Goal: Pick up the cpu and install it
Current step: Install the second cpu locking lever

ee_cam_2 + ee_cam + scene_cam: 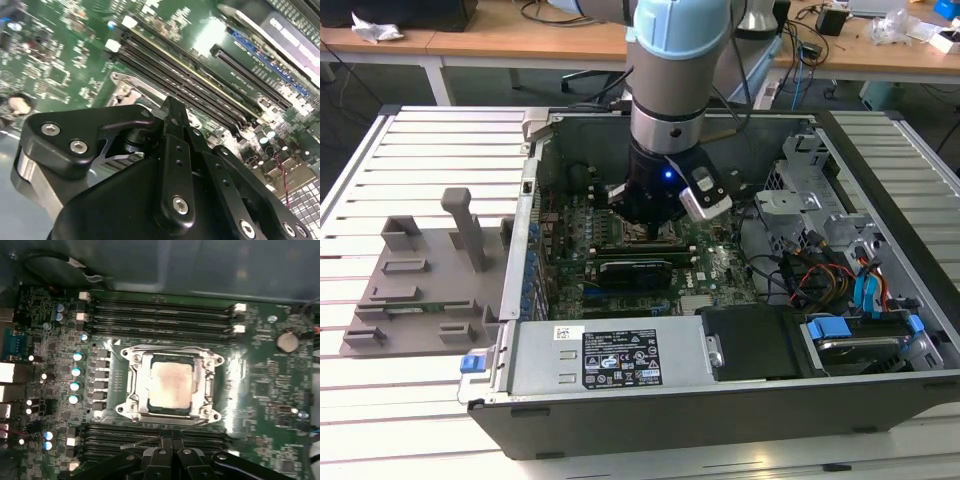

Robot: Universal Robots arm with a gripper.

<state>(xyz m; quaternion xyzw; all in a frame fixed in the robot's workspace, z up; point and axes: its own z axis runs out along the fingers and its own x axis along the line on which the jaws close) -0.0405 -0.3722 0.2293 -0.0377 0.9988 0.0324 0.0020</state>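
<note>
Gripper [170, 452] fingers pressed together, cpu [170, 384] flat in socket, metal top up

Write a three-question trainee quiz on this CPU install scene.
1. True or false: the cpu lies inside the socket frame.
2. The gripper hangs over: A) the grey fixture, B) the motherboard, C) the drive cage?
3. What flanks the socket on two opposite sides?

Key: 1 true. 2 B. 3 memory slots.
</note>
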